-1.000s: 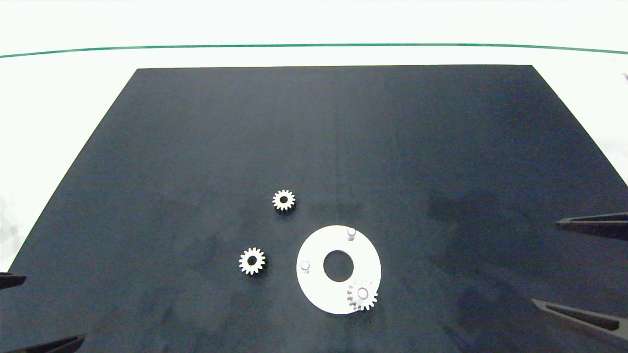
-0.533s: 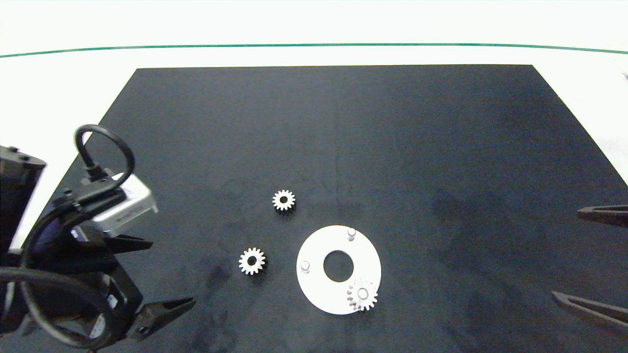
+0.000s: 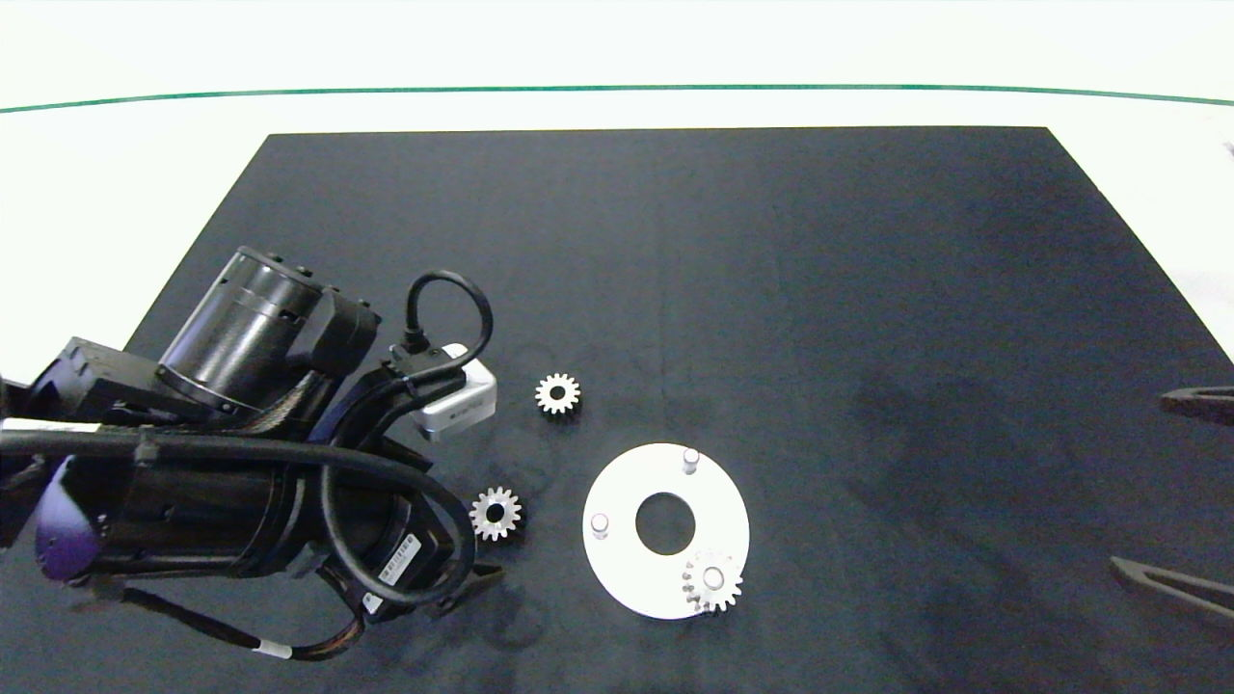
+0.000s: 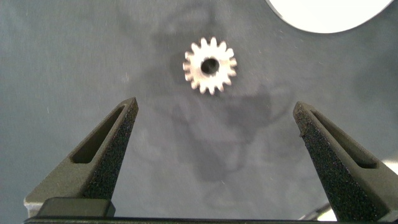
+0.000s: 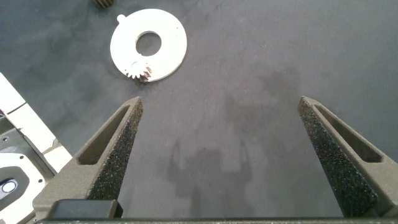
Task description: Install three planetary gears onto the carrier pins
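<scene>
The white carrier disc (image 3: 725, 511) lies flat on the black mat, and two of its pins (image 3: 690, 458) (image 3: 600, 523) are bare. One planetary gear (image 3: 713, 580) sits on the near pin. A second gear (image 3: 557, 393) lies loose behind and left of the disc. A third gear (image 3: 496, 513) lies left of the disc, with my left gripper (image 3: 465, 515) open just short of it. In the left wrist view this gear (image 4: 210, 65) sits slightly beyond the open left gripper (image 4: 216, 106), centred between the fingertips. My right gripper (image 3: 1138, 480) stands open at the right edge, far from the disc (image 5: 169, 48).
The black mat (image 3: 868, 289) covers most of the white table. A green line runs along the table's far side. My left arm and its wrist camera (image 3: 461, 405) cover the mat's left part, close to the far loose gear.
My left arm has swept in from the left edge to the gear left of the disc. The right gripper has drawn back slightly to the right. Gears and disc have not moved.
</scene>
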Motion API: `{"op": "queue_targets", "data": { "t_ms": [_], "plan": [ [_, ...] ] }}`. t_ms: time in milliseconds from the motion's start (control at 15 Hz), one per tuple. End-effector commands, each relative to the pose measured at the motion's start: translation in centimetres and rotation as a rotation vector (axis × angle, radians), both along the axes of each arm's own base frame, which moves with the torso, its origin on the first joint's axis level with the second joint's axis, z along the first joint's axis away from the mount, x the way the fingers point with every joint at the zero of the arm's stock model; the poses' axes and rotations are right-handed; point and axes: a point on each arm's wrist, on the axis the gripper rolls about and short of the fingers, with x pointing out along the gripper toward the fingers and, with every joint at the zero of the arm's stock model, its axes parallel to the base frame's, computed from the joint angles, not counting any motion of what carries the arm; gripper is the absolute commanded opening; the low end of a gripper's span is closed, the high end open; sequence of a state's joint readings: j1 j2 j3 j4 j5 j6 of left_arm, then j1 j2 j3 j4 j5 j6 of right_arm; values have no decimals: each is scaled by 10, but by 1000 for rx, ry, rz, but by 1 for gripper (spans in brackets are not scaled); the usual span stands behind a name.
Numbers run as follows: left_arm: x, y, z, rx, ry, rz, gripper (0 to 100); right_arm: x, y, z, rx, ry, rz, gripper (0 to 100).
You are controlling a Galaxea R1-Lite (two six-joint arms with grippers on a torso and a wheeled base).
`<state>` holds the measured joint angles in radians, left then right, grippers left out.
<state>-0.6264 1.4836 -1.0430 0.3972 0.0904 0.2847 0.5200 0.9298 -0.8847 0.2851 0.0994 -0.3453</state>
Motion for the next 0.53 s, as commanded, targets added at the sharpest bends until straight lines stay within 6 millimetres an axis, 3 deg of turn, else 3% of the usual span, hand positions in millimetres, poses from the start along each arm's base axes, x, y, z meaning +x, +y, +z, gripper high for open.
{"op": "queue_targets", "data": {
  "t_ms": [67,200,533],
  "plan": [
    [15,-12,-18,58,52,-8,100,-3,-2,2,7,-13,2,100],
    [21,-16,-24,88,62,-30,100,-3,-2,2,7,-13,2,100],
    [28,-18,-20,100,34,-34,100,-3,-1,3,9,-17,2,100]
  ]
}}
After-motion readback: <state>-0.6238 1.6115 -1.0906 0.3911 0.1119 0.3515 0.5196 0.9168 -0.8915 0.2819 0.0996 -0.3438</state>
